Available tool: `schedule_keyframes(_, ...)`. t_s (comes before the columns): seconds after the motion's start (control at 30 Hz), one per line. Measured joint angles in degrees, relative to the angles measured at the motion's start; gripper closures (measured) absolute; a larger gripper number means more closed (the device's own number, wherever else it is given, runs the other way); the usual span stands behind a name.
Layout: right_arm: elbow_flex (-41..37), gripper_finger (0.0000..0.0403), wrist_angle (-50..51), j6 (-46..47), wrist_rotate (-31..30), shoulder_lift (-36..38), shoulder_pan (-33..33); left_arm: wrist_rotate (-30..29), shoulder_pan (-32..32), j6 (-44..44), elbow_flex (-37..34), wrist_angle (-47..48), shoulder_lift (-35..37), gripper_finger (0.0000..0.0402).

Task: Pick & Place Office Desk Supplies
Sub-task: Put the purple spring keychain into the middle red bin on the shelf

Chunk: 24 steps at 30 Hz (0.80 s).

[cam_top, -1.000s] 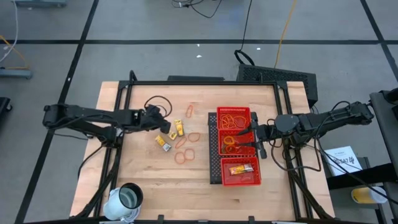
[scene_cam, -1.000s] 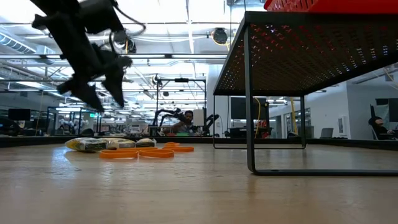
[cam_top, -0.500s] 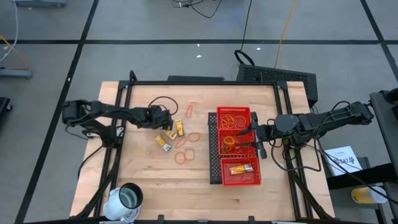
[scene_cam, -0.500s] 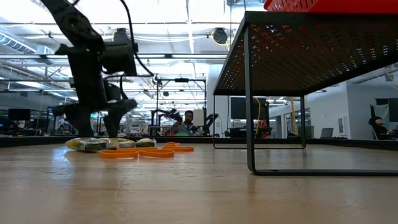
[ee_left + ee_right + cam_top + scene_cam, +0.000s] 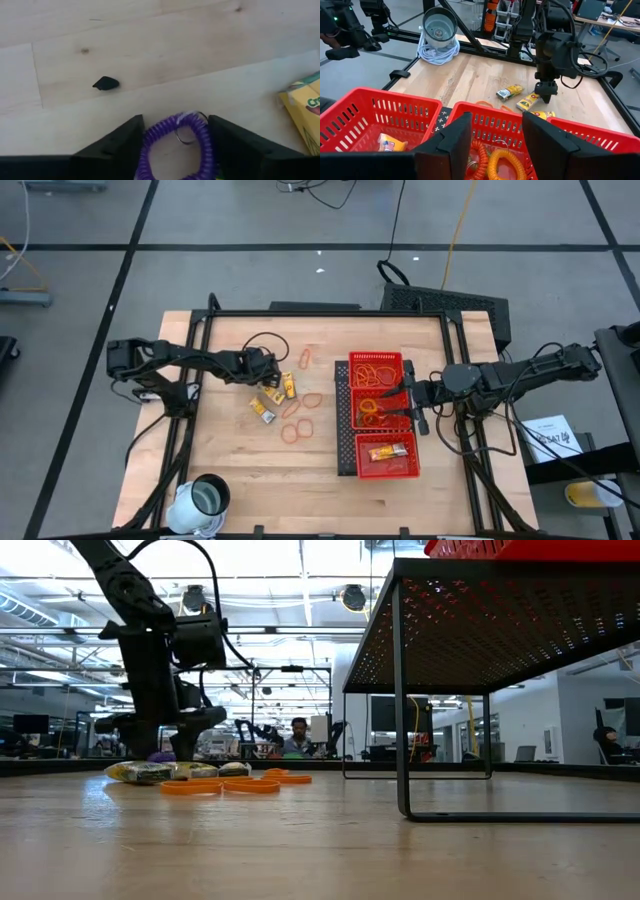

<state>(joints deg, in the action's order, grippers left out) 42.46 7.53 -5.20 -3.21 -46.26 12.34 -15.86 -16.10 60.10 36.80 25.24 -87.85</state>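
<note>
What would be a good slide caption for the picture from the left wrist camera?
Left gripper open astride a purple coiled band on the wooden table, a yellow packet beside it.

Wooden table (image 5: 240, 470) bears red tray (image 5: 353, 452), white cup (image 5: 203, 500), rubber bands (image 5: 297, 430), packets (image 5: 263, 411)

Bare table (image 5: 240, 470) lies open in front, while the red tray (image 5: 380, 418) blocks the right-hand middle.

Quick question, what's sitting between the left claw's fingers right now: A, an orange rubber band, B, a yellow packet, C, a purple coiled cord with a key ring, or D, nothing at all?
C: the left wrist view shows a purple coiled cord with a small metal ring lying on the table between the open fingers of the left claw.
</note>
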Motion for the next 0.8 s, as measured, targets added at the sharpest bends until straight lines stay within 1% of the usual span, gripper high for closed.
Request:
schedule_keyframes(0.3, -0.02, 0.0238, 0.0, 0.01, 0.0, 0.0, 0.0, 1.08, 0.0, -0.12, -0.07, -0.32, -0.13, 0.0298)
schedule_keyframes(0.53, -0.02, 0.0239, 0.0, 0.01, -0.01, 0.0, 0.0, 1.55, -0.02, -6.32, 0.98, -0.57, 0.75, 0.0378)
schedule_keyframes(0.57, -0.02, 0.0238, 0.0, 0.02, -0.01, 0.0, 0.0, 1.62, -0.02, -7.25, 1.32, -0.44, 1.23, 0.0385)
schedule_keyframes(0.67, -0.02, 0.0238, 0.01, 0.02, -0.01, 0.0, 0.0, 1.67, -0.02, -10.13, 3.21, -0.06, 3.17, 0.0387)
schedule_keyframes(0.8, -0.02, 0.0238, 0.0, 0.03, -0.08, 0.0, -0.01, 0.88, -0.04, -13.55, 5.38, -1.81, 6.77, 0.0362)
